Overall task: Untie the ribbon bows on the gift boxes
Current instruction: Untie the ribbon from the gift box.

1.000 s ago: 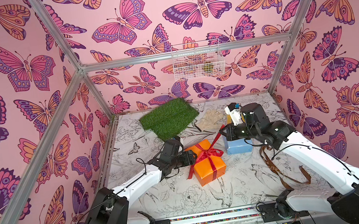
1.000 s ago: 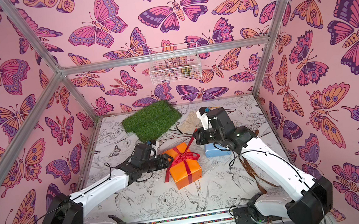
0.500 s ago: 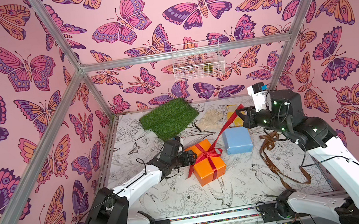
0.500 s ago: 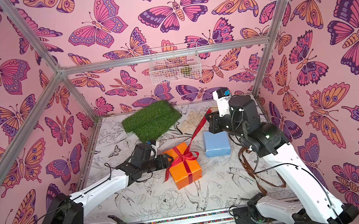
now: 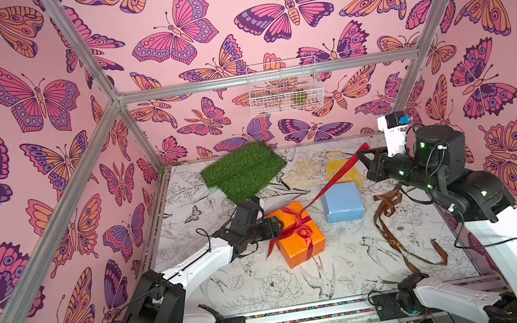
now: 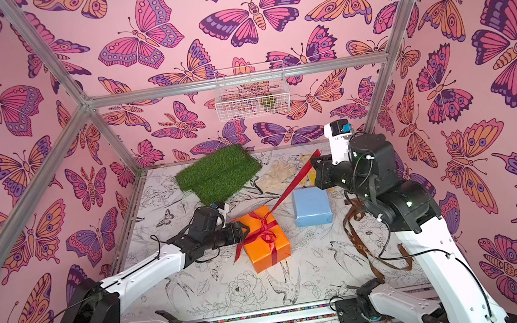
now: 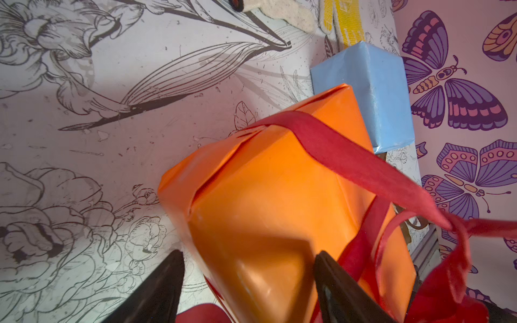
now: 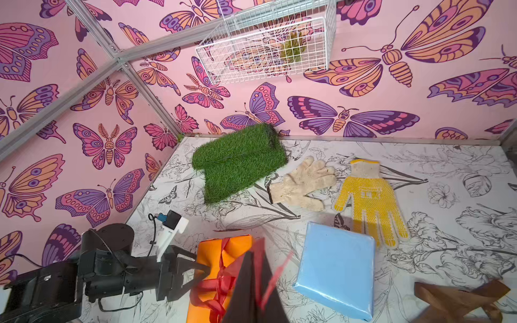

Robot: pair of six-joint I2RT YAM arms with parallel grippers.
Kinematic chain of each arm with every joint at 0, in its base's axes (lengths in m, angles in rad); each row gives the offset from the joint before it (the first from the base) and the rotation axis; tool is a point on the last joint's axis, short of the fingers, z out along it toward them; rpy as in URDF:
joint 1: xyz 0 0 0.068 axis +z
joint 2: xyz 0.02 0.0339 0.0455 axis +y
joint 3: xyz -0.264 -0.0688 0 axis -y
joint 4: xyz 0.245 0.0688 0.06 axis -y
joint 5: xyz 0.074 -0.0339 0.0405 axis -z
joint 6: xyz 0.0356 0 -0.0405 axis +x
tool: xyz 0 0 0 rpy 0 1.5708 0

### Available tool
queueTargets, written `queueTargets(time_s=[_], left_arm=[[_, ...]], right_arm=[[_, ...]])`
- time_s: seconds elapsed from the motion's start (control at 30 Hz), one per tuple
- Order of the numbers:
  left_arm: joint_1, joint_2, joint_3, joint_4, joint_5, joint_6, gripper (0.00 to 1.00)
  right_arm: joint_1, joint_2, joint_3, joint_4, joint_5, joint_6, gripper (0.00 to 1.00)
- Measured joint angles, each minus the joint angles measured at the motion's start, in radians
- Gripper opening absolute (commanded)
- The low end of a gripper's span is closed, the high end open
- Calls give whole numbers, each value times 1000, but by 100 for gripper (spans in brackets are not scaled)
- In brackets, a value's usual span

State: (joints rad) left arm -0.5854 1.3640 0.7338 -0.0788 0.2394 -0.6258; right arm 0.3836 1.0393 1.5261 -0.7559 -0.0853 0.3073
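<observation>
The orange gift box [image 5: 292,250] [image 6: 260,255] stands mid-table with the red ribbon [image 5: 338,178] [image 7: 335,148] still crossed and knotted on it. My right gripper [image 5: 364,154] [image 8: 256,251] is shut on one red strand, held taut and raised toward the back right. My left gripper [image 5: 277,228] [image 7: 249,253] is open and straddles the orange box's left corner. One finger lies against the box; a gap shows at the other. The light blue gift box [image 5: 342,202] [image 8: 335,265] lies bare. The brown ribbon [image 5: 395,239] [image 8: 458,299] lies loose to its right.
A green grass mat [image 5: 244,171] lies at the back left. A white glove [image 5: 303,171] and a yellow glove [image 8: 369,195] lie behind the blue box. A wire basket [image 5: 284,86] hangs on the back wall. Pink walls and metal posts enclose the table.
My right gripper has swung up and toward the back right with the red strand, drawing it out long and taut. The left arm and both boxes have stayed put.
</observation>
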Motion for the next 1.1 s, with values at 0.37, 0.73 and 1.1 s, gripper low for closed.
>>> queueTargets(time_s=[0.37, 0.73, 1.1], left_arm=[[0, 0, 0, 0, 0, 0, 75], [0, 4, 8, -4, 0, 0, 75], [0, 25, 24, -3, 4, 1, 74]], right_arm=[[-16, 19, -100, -11, 27, -9, 11], [-17, 70, -233, -4, -85, 36, 45], [151, 108, -428, 40, -235, 37, 35]])
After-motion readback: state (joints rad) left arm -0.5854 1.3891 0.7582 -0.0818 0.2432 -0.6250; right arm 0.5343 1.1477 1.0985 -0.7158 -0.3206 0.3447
